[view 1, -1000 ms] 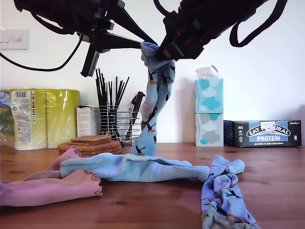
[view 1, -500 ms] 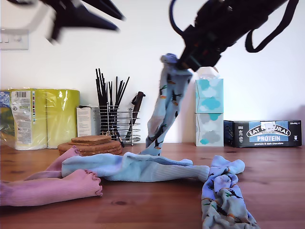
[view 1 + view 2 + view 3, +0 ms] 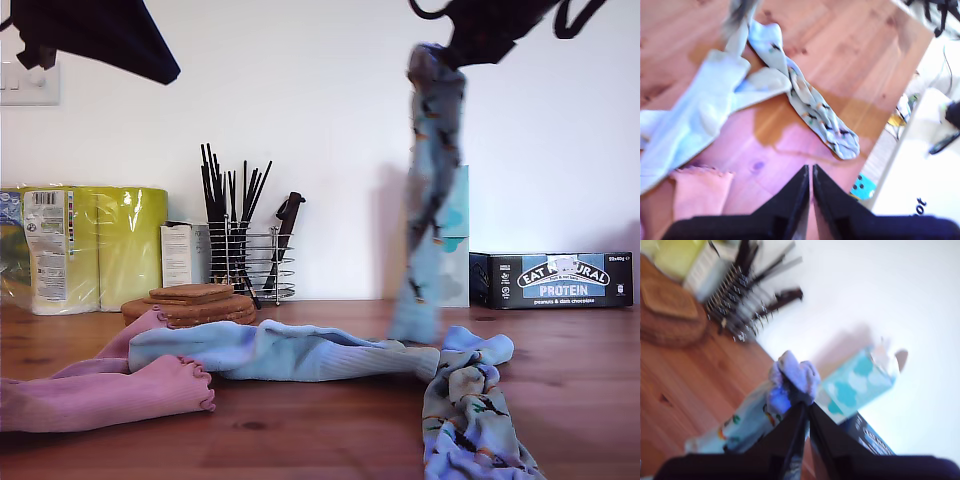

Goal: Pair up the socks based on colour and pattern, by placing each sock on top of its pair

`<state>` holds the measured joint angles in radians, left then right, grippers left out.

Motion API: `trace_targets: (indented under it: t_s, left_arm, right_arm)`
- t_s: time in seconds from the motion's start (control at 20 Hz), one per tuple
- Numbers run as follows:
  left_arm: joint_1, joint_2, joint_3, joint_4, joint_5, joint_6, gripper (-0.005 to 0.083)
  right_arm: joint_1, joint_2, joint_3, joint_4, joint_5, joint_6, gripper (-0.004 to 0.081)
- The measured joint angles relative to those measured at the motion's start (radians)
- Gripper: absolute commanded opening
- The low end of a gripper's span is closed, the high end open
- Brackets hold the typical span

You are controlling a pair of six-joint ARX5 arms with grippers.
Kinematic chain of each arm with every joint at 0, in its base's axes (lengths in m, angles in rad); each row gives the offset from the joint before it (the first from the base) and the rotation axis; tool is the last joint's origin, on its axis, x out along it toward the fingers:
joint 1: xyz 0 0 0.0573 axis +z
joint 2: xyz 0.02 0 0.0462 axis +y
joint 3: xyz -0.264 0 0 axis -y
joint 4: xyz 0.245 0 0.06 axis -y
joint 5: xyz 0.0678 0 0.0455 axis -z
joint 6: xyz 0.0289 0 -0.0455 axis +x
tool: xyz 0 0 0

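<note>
Currently, my second gripper (image 3: pixel 802 402) has its jaws clamped on the bunched cuff of a toucan-print sock (image 3: pixel 428 190), which hangs lengthwise at the upper part of the exterior view's right, its toe reaching down to just above the wooden table (image 3: pixel 300 430). The hanging sock is motion-blurred, and it hangs in front of the tissue box (image 3: pixel 855 382). My first gripper (image 3: pixel 811 172) has its jaws pressed together with nothing between them; in the exterior view it appears only as a dark shape at the upper left.

On the table lie the remaining socks:
- A second toucan-print sock (image 3: pixel 470 425), twisted, toward the exterior view's lower right (also visible in the first wrist view).
- The plain light blue socks (image 3: pixel 280 352), lying across the middle, one end touching the twisted sock.
- The pink socks (image 3: pixel 110 395), at the exterior view's lower left, the frilly cuff touching the blue ones.

Behind them stand a utensil rack (image 3: pixel 245 255), stacked coasters (image 3: pixel 190 303) and a protein bar box (image 3: pixel 560 280).
</note>
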<state>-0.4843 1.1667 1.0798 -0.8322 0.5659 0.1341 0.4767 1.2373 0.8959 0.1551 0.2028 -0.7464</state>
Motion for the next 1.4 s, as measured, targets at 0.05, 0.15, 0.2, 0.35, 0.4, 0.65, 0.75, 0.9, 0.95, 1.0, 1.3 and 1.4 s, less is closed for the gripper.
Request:
trace_targets:
  t_s: [0.05, 0.15, 0.2, 0.35, 0.4, 0.65, 0.75, 0.9, 0.95, 1.0, 1.3, 1.4]
  left_arm:
    - [-0.006, -0.010, -0.001, -0.008, 0.000, 0.001, -0.0019]
    - [-0.016, -0.050, -0.001, -0.024, -0.014, 0.011, -0.0019]
    - [-0.018, -0.074, -0.001, -0.029, -0.033, 0.016, -0.0019]
    - [-0.019, -0.120, -0.003, -0.028, -0.093, 0.024, -0.0019]
    - [-0.019, -0.126, -0.008, -0.029, -0.101, 0.026, -0.0019]
    - [-0.017, -0.124, -0.053, -0.032, -0.115, 0.031, -0.0019]
    - [-0.016, -0.124, -0.053, -0.025, -0.115, 0.033, -0.0019]
    - [-0.016, -0.124, -0.053, -0.026, -0.115, 0.036, -0.0019]
    - [-0.016, -0.124, -0.053, -0.028, -0.115, 0.039, -0.0019]
    - [-0.016, -0.124, -0.053, -0.029, -0.115, 0.041, -0.0019]
    - [-0.016, -0.124, -0.053, -0.036, -0.115, 0.053, -0.0019]
    - [-0.016, -0.124, -0.053, -0.036, -0.115, 0.053, -0.0019]
  right_arm:
    - [-0.005, 0.000, 0.004, -0.022, 0.018, -0.013, -0.0013]
    - [-0.005, 0.000, 0.020, -0.081, 0.044, -0.018, -0.0013]
    - [-0.004, 0.000, 0.031, -0.116, 0.048, -0.014, -0.0013]
    - [0.016, 0.000, 0.046, -0.254, 0.069, 0.013, -0.0013]
    - [0.037, 0.000, 0.047, -0.325, 0.071, 0.046, -0.0013]
    - [0.187, -0.004, 0.046, -0.598, 0.069, 0.194, -0.0013]
    - [0.241, -0.024, 0.047, -0.676, 0.069, 0.256, -0.0013]
    - [0.290, -0.037, 0.047, -0.756, 0.059, 0.333, -0.0013]
    - [0.307, -0.037, 0.047, -0.771, 0.056, 0.362, -0.0013]
    - [0.328, -0.037, 0.047, -0.792, 0.045, 0.386, -0.0013]
    - [0.442, -0.037, 0.047, -0.891, -0.044, 0.500, -0.0013]
    - [0.442, -0.037, 0.047, -0.912, -0.060, 0.509, -0.0011]
